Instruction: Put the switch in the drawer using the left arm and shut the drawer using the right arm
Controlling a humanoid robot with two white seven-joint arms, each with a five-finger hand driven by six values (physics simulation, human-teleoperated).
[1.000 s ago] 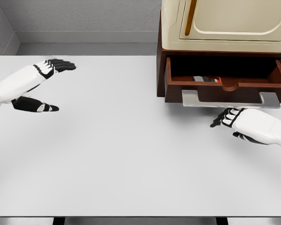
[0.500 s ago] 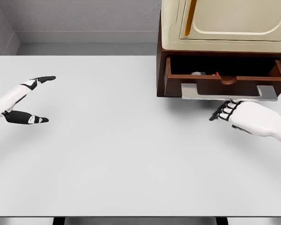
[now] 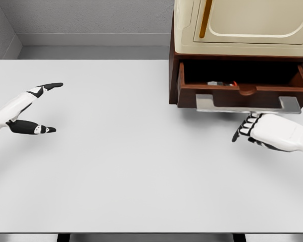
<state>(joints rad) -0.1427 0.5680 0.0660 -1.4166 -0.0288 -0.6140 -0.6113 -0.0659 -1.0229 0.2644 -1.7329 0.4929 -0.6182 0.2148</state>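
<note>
The brown drawer (image 3: 219,96) under the cream cabinet stands partly open, with a grey handle (image 3: 247,104) across its front. The switch (image 3: 222,83) lies inside it; only its grey and red top edge shows above the drawer front. My right hand (image 3: 245,128) sits just below the handle's right half, its black fingers curled and the knuckles close to the handle's lower edge. It holds nothing. My left hand (image 3: 49,107) hovers over the table at the far left, thumb and fingers spread apart and empty.
The cream cabinet (image 3: 242,25) sits on top of the drawer unit at the back right of the white table (image 3: 131,166). A grey wall runs behind the table's far edge.
The drawer has slid inward from a second ago, then eased out slightly. My right hand followed its handle. My left hand drew back to the left and lowered.
</note>
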